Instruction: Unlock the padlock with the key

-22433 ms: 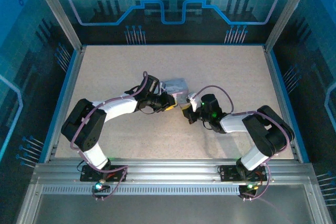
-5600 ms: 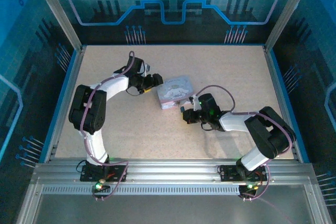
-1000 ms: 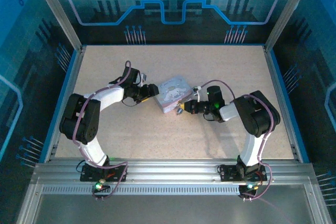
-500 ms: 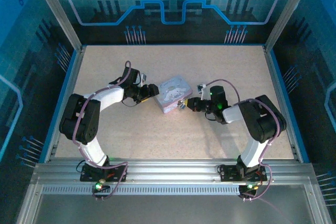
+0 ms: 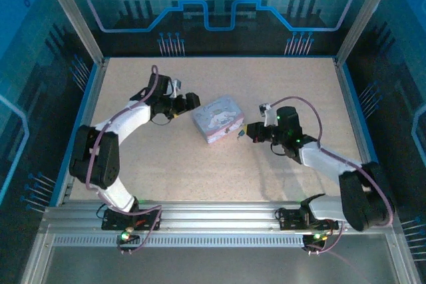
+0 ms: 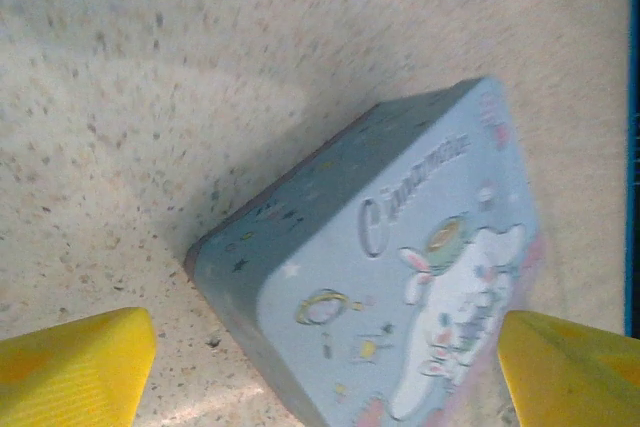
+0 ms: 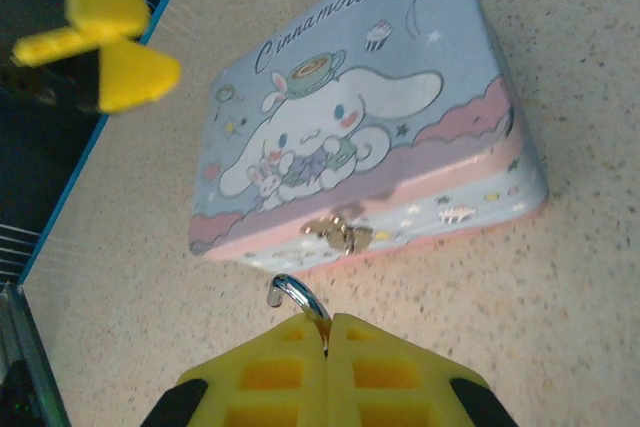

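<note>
Right gripper: your right gripper (image 7: 328, 327) has its yellow pads pressed together. A thin metal hook sticks out of the seam at the tips.
Padlock: I judge that hook to be the shackle of the padlock (image 7: 305, 295). Its body shows blue at the fingertips in the view from above.
Key: not to be made out. If it is in the pinch, the pads cover it.
Where it lies: right at the right fingertips, pointing straight ahead of them. It is free in the air and apart from everything else.
Clasp: the small shiny clasp (image 7: 340, 234) on the front wall of the tin box (image 7: 330, 137) sits just ahead of the hook. A narrow strip of bare table separates them.
Axis: the hook runs along the line of the fingers. The long front wall of the tin lies across that line.
Left gripper: your left gripper (image 6: 320, 367) stands wide open and holds nothing. A corner of the tin lies just ahead, between the two finger lines, and I can see no contact.
Nearer arm: the right, since the lock is already in its tips. The left is on the far side of the tin from it.
Judgement: with the hook clear of the clasp, the lock looks to be off the tin. Check the shackle end before you trust that.
</note>
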Robot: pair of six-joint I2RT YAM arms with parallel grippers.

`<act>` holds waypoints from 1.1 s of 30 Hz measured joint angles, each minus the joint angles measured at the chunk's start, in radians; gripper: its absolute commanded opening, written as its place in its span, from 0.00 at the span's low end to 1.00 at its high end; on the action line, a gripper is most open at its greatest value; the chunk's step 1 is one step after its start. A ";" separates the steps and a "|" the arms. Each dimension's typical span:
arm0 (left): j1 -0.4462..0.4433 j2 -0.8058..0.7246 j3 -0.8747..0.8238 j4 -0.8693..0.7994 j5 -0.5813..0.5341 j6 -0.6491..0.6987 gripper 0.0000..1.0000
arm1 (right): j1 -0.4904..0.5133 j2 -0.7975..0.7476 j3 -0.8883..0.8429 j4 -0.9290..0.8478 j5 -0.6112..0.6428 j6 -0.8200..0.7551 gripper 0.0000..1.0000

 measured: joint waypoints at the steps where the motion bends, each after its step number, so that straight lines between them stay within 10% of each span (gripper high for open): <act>1: 0.004 -0.031 0.000 0.000 -0.011 0.005 0.96 | 0.008 -0.031 0.003 -0.054 0.013 -0.007 0.00; 16: 0.119 -0.422 -0.185 0.035 -0.197 0.014 0.99 | 0.262 -0.108 0.114 -0.681 0.144 -0.036 0.01; 33: 0.160 -0.473 -0.224 0.026 -0.211 0.015 0.99 | 0.335 0.142 0.125 -0.615 0.175 -0.021 0.01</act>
